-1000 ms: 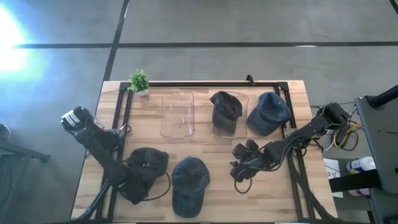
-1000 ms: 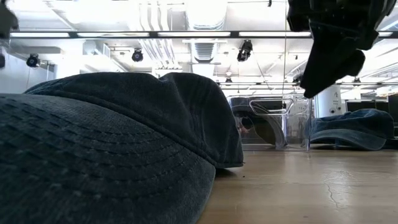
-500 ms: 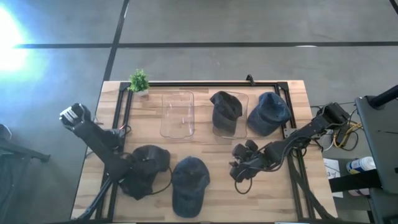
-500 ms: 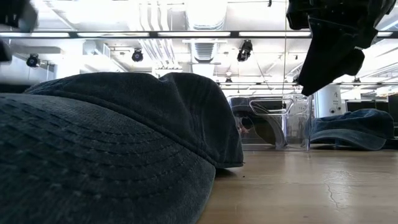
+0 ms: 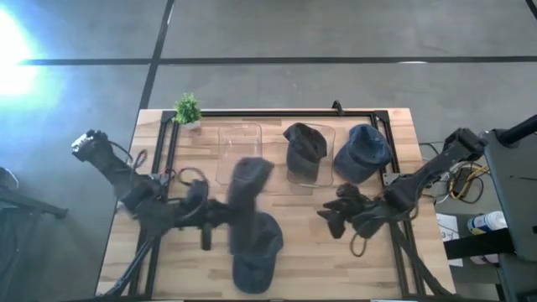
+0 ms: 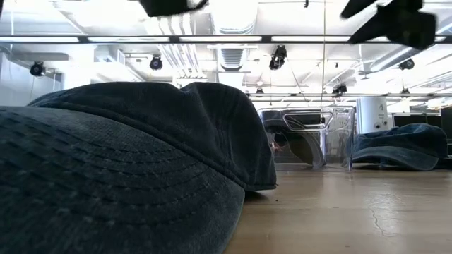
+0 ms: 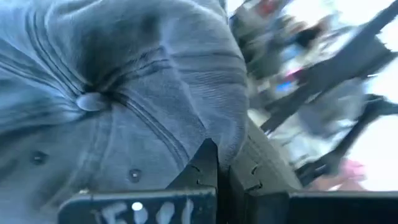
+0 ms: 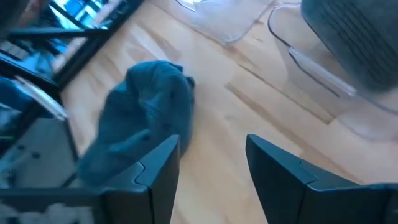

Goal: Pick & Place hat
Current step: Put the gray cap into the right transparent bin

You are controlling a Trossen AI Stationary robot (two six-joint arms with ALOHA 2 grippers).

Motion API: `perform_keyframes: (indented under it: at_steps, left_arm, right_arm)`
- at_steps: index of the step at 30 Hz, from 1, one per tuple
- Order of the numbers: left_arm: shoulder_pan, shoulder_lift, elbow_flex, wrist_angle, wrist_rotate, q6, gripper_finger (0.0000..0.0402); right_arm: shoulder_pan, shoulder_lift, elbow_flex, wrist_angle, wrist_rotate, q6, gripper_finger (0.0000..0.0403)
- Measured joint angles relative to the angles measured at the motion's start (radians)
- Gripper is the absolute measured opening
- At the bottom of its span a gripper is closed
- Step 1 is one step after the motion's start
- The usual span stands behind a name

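My left gripper (image 5: 220,211) is shut on a dark blue hat (image 5: 243,189), which shows blurred above the middle of the table and fills the left wrist view (image 7: 112,93). A second blue hat (image 5: 256,252) lies crown up near the front edge and looms large in the low view (image 6: 106,176). My right gripper (image 5: 336,216) hovers open right of centre with nothing between its fingers (image 8: 211,168). A dark hat (image 5: 304,151) sits in a clear bin, and another blue hat (image 5: 362,153) rests on the table at the far right. My left gripper pinches the hat's lower edge (image 7: 231,146) between its two shut fingers, below the crown with its top button (image 7: 90,101). The cloth reaches out beyond the fingertips. In the high view the hat is off the table; its underside does not show.
An empty clear bin (image 5: 239,155) stands at the far middle beside the bin with the hat (image 5: 323,172). A small green plant (image 5: 187,109) stands at the far left corner. A black frame (image 5: 277,113) runs along the table's far edge and its sides.
My left gripper has shut on the dark hat at the front left, lifted it off the table and swung it toward the right and far side. My right gripper has risen.
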Motion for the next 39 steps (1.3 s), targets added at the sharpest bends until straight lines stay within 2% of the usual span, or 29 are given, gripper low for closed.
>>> perform_keyframes:
  at_steps: [3, 5, 8, 12, 15, 20, 22, 29, 34, 39]
  left_arm:
    - [0.110, 0.047, -0.105, 0.391, 0.213, 0.152, 0.0001]
    - [0.185, 0.095, -0.192, 0.633, 0.370, 0.153, 0.0001]
    - [0.277, 0.209, -0.318, 1.037, 0.547, 0.082, 0.0000]
    - [0.324, 0.408, -0.399, 1.471, 0.629, -0.044, 0.0000]
    - [0.326, 0.561, -0.389, 1.590, 0.633, -0.108, 0.0000]
    - [0.329, 0.785, -0.251, 1.579, 0.629, -0.183, 0.0000]
    - [0.335, 0.836, -0.185, 1.493, 0.630, -0.187, 0.0000]
    - [0.349, 0.898, 0.035, 0.835, 0.620, -0.205, 0.0016]
    - [0.347, 0.895, 0.150, 0.438, 0.609, -0.120, 0.0076]
    - [0.347, 0.865, 0.260, 0.190, 0.566, -0.013, 0.0135]
  right_arm:
    - [0.048, -0.064, -0.025, -0.057, -0.010, 0.068, 0.0172]
    - [0.088, -0.099, -0.034, -0.142, -0.041, 0.134, 0.0171]
    - [0.157, -0.139, -0.038, -0.312, -0.094, 0.263, 0.0170]
    - [0.239, -0.157, -0.036, -0.507, -0.198, 0.424, 0.0170]
    - [0.291, -0.159, -0.030, -0.542, -0.222, 0.489, 0.0171]
    - [0.323, -0.139, -0.020, -0.531, -0.221, 0.542, 0.0171]
    - [0.324, -0.129, -0.016, -0.522, -0.222, 0.543, 0.0171]
    - [0.324, -0.097, -0.005, -0.507, -0.234, 0.539, 0.0171]
    - [0.323, -0.088, -0.005, -0.483, -0.230, 0.541, 0.0171]
    - [0.321, -0.081, -0.011, -0.434, -0.173, 0.545, 0.0171]
